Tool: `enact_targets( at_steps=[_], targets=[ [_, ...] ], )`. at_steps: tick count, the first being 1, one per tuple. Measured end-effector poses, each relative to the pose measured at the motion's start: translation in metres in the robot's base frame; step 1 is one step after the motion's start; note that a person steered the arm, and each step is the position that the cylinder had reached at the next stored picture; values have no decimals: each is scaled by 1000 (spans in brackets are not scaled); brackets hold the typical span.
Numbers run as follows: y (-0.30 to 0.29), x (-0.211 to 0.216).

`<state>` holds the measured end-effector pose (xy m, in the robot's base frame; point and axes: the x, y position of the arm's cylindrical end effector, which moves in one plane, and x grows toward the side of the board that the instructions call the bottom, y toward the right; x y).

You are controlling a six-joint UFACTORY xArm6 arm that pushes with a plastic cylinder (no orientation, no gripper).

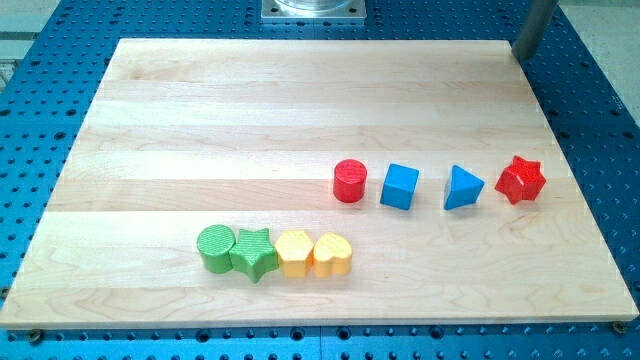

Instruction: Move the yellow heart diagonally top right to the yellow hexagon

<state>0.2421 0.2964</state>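
Observation:
The yellow heart (333, 255) lies near the view's bottom centre, touching the right side of the yellow hexagon (294, 253). A green star (254, 253) and a green cylinder (215, 247) continue that row to the left. My rod stands at the view's top right; its tip (521, 55) is just past the board's top right corner, far from all blocks.
A row in the right half holds a red cylinder (350, 181), a blue cube (400, 186), a blue triangle (462, 188) and a red star (521, 180). The wooden board (300, 110) rests on a blue perforated table. A metal base (313, 9) sits at the top centre.

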Motion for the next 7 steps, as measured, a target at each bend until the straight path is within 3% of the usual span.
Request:
enact_targets(
  at_steps=[1, 5, 6, 7],
  targets=[
    [-50, 15],
    [-52, 27],
    [-52, 37],
    [-39, 77]
  ],
)
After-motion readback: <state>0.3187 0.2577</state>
